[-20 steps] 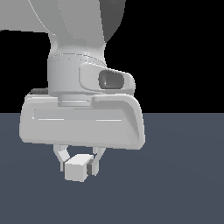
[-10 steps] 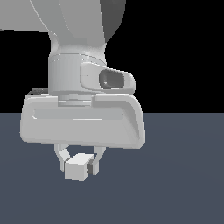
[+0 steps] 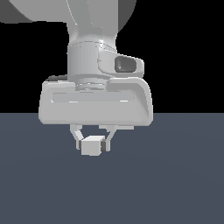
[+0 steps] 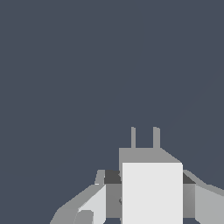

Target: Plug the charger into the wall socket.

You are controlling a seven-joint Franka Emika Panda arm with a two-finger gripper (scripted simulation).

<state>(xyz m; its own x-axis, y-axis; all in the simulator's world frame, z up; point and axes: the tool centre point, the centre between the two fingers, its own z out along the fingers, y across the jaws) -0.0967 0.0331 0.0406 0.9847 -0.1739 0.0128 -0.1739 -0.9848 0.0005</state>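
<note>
We've got the small off-white rectangular block charger (image 3: pixel 92 146) pinched between the grey parallel gripper (image 3: pixel 92 143) fingers, held above the dark slate floor (image 3: pixel 175 183), prongs fwd in wrist view; carry step, socket barely in view, so next we'd locate it & align.

**Charger between the fingers, under the hand**

The charger (image 3: pixel 92 146) sits directly below the gripper (image 3: pixel 92 141), between its two fingers (image 3: pixel 77 136), one touching each side. The hand's wide body lies above both, and the arm rises from the top of it. Under the hand spreads the floor (image 3: pixel 175 183), which runs back behind it to a level edge. In the wrist view the charger (image 4: pixel 152 192) lies just ahead of the hand, and two prongs (image 4: pixel 156 138) stand side by side on its far end, pointing away from the hand.
</note>
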